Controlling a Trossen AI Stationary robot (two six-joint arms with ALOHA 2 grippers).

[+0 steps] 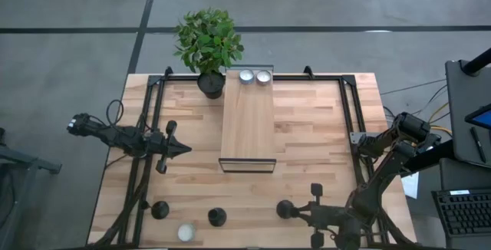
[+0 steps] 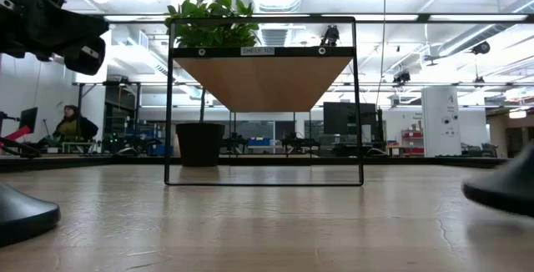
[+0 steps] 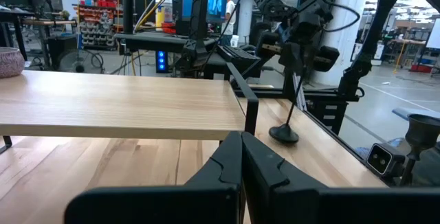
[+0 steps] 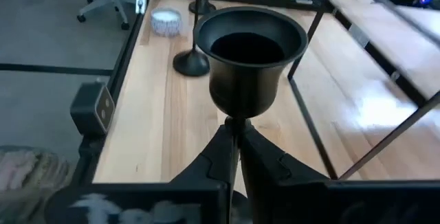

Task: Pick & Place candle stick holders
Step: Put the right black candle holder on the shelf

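Note:
Three black candle stick holders stand near the table's near edge. Two stand free on their round bases at the near left (image 1: 159, 210) (image 1: 217, 218). The third (image 1: 285, 208) is in my right gripper (image 1: 298, 211), which is shut on it; its cup (image 4: 249, 45) shows just beyond the fingers. My left gripper (image 1: 184, 149) is shut and empty, left of the raised wooden shelf (image 1: 248, 120), pointing toward the table's right. My right gripper pinches the holder's thin stem (image 4: 234, 122) just under the cup between its two fingers. The fingers come about level from the table's right side and lie across the stem. The holder stands slightly tilted, cup up. Its base (image 3: 283, 135) is at the tabletop; whether it touches I cannot tell.
A wooden shelf on a black wire frame stands mid-table with two tealights (image 1: 255, 76) at its far end. A potted green plant (image 1: 209, 43) stands at the far edge. Another tealight (image 1: 186, 232) lies at the near left. Black rails (image 1: 146, 127) run along both sides.

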